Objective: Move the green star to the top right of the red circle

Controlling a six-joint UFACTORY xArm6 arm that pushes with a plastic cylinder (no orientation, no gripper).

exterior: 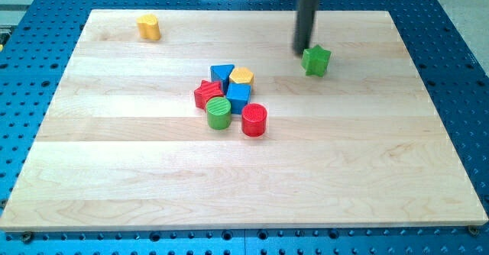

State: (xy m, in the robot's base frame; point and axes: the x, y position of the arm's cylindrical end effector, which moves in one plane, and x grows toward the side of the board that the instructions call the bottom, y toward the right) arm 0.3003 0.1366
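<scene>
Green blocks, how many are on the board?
2. The green star sits at the view's upper right beside my tip; the green cylinder is in the middle cluster.

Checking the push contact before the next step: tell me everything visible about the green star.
The green star is a small, chunky star-shaped block, painted matte green, lying flat on the wooden board toward the view's upper right. It sits alone, well apart from the central cluster and up-right of the red circle. My tip stands right at its left edge, seemingly touching it or nearly so.
</scene>
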